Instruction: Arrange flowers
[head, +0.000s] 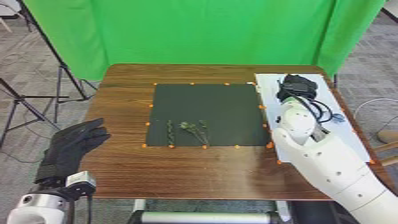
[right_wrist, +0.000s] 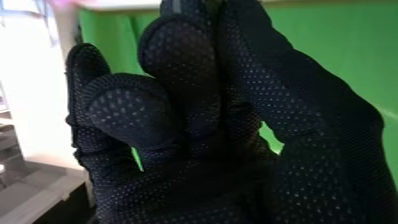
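Green sprigs (head: 189, 127), perhaps three, lie on the dark mat (head: 204, 102)

Table (head: 213, 172): 1 dark mat (head: 204, 105), 1 white board (head: 269, 86)

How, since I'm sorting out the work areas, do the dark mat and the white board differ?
The dark mat is wide and nearly square; the white board is long and narrow. The mat lies mid-table, the board along the right side. The mat holds green sprigs, while the right hand is over the board. Both lie flat on the table.
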